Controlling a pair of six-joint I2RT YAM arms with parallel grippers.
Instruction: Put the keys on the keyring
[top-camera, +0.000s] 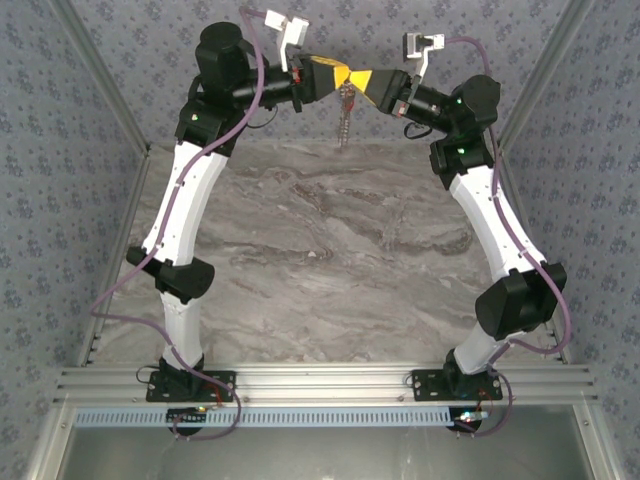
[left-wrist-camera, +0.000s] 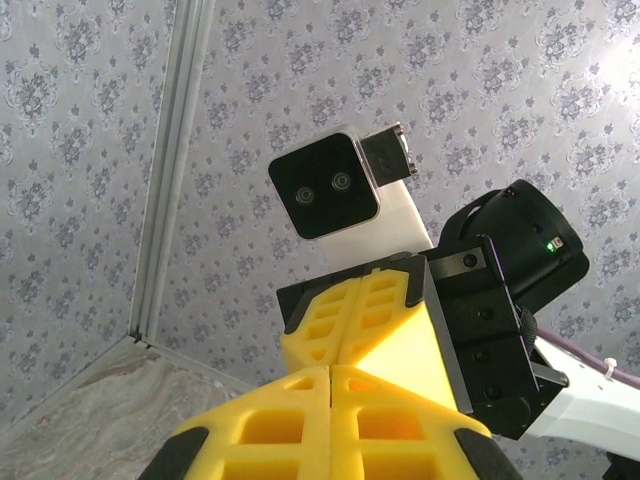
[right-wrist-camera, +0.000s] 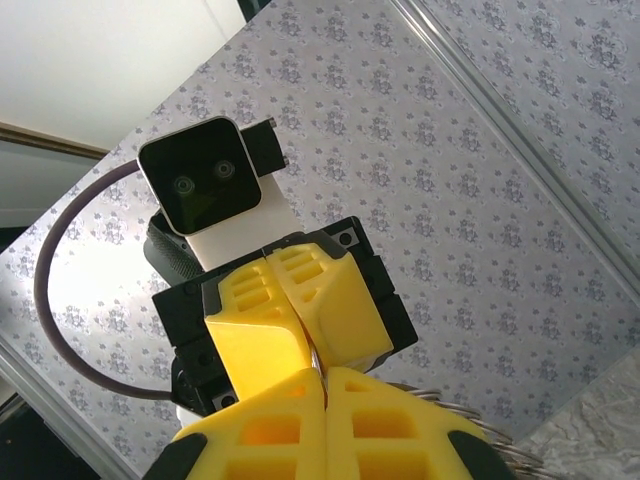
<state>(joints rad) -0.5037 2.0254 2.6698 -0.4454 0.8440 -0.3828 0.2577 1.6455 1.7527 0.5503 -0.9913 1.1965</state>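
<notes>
**Inspector:** Surroundings first.

**Recorder:** A grey-veined, marble-patterned table (top-camera: 300, 250) is spreading across the cell. Walls papered in a pale blue floral print (top-camera: 90, 80) are standing round it.

**Inspector:** The arms?

**Recorder:** The white-and-black left arm (top-camera: 185, 200) and its matching right arm (top-camera: 500, 230) are rising from the near rail. Both are arching inward, high above the table, toward its far edge.

**Inspector:** The grippers?

**Recorder:** The left gripper (top-camera: 342, 75), with blocky yellow fingers, and the right gripper (top-camera: 360, 80), built alike, are pointing at each other and touching tip to tip. In the left wrist view the left fingers (left-wrist-camera: 400, 420) are pressing together along a thin seam, so those jaws are clenched. In the right wrist view the right fingers (right-wrist-camera: 390, 420) are likewise clenched, with a strand of thin grey wire showing at their seam.

**Inspector:** Smaller fittings?

**Recorder:** A white wrist camera with a black face (left-wrist-camera: 325, 190) is sitting on the right wrist, looking back at the left gripper.

**Inspector:** And the task item?

**Recorder:** The thin grey metal oval loop of the keyring (top-camera: 345, 112) is hanging straight down from where the fingertips are meeting, well clear of the table. The right jaws appear to be pinching it. Detail on the loop is too small to tell.
</notes>
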